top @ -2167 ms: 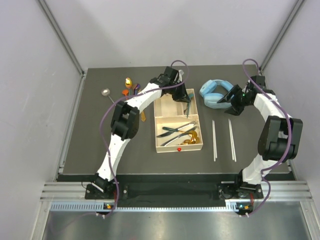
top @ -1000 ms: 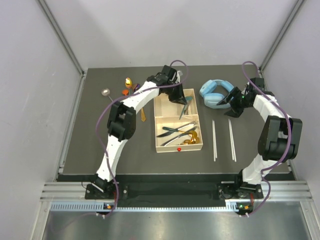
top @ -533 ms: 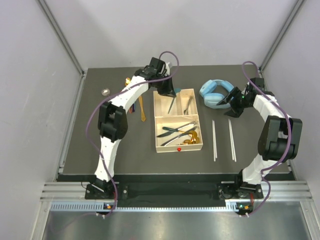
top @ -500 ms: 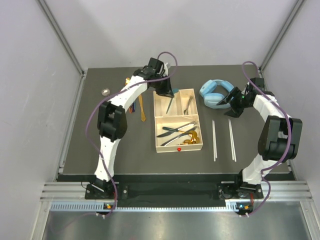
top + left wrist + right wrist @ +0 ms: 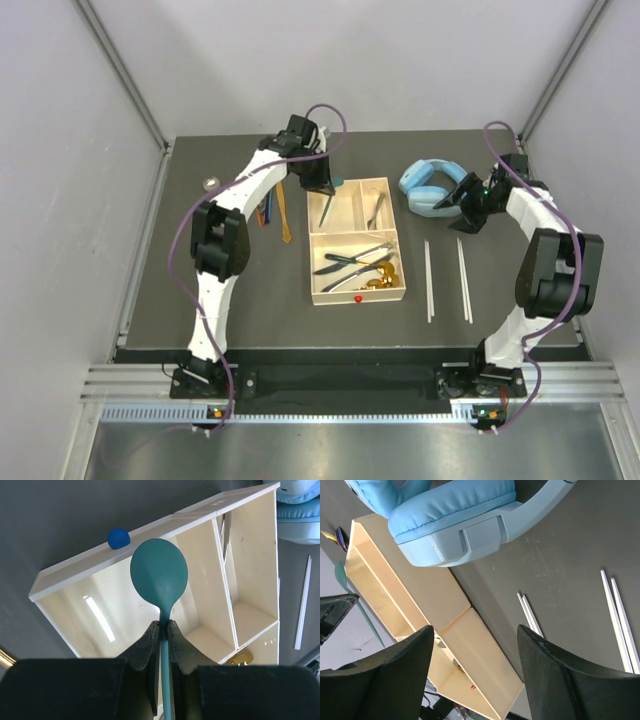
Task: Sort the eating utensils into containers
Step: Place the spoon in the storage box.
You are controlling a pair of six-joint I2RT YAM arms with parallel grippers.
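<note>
Dark table (image 5: 240,290); my left gripper (image 5: 161,630) over 11 o'clock corner of tray (image 5: 311,265), clamped on teal spoon (image 5: 159,572). Placing step. Next: lower into small compartment (image 5: 115,605), release. Right gripper (image 5: 474,630) wide, empty.

One tray (image 5: 335,296), with three compartments (image 5: 346,212): two small far, one large near. One teal spoon (image 5: 159,575). Four chopsticks (image 5: 429,281), in two pairs right of the tray. One set of headphones (image 5: 430,188), far right. One wooden knife (image 5: 285,225), left of the tray. One utensil (image 5: 378,208) in the far right compartment. The near compartment's overlapping cutlery (image 5: 345,262) can't be counted.
</note>
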